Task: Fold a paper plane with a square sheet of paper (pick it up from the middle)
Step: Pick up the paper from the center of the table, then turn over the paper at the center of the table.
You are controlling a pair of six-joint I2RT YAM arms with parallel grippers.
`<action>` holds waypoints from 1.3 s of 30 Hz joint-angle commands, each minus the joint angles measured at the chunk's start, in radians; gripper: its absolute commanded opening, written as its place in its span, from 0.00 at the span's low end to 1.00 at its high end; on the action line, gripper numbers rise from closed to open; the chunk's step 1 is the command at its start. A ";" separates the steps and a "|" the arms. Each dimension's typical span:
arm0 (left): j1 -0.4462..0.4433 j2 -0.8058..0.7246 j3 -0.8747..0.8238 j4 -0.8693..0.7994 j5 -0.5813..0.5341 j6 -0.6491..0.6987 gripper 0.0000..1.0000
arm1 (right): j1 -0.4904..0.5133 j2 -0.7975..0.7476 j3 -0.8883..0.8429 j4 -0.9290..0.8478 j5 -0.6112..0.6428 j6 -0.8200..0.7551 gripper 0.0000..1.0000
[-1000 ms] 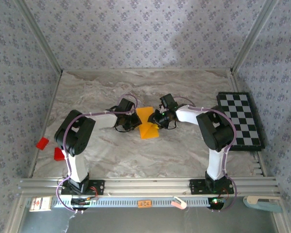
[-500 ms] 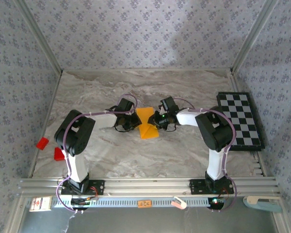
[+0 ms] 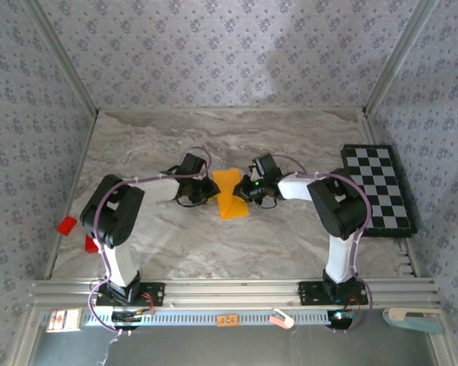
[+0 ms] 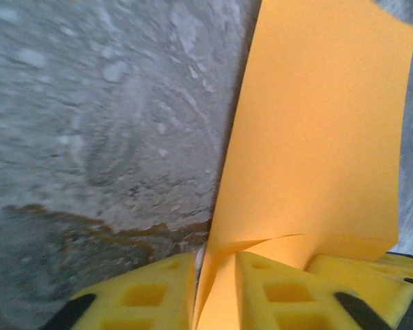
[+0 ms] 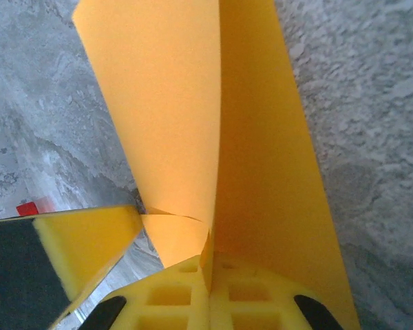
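Square sheet of paper mid-tabletop: newly clenched by right hand, just loosened from left hand, pads parted; probable regrip.

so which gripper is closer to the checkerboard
Right. The right gripper is mid-table, left of the checkerboard; the left gripper is farther left, past the orange paper.

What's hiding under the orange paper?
Grey marble table shows all around the paper. The patch straight beneath the paper is covered, so whatever might be there cannot be seen.
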 commanded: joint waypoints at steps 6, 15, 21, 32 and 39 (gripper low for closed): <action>0.074 -0.250 -0.156 0.184 0.013 -0.002 0.50 | -0.030 -0.104 -0.003 0.165 -0.083 0.008 0.04; 0.092 -0.391 -0.238 0.449 0.127 -0.094 0.98 | -0.072 -0.143 0.060 0.332 -0.243 0.130 0.05; 0.091 -0.335 -0.231 0.646 0.251 -0.206 1.00 | -0.080 -0.156 0.068 0.443 -0.296 0.230 0.05; 0.091 -0.335 -0.222 0.736 0.289 -0.229 0.68 | -0.093 -0.168 0.064 0.484 -0.315 0.284 0.06; 0.091 -0.347 -0.232 0.736 0.267 -0.225 0.49 | -0.097 -0.165 0.065 0.478 -0.314 0.284 0.06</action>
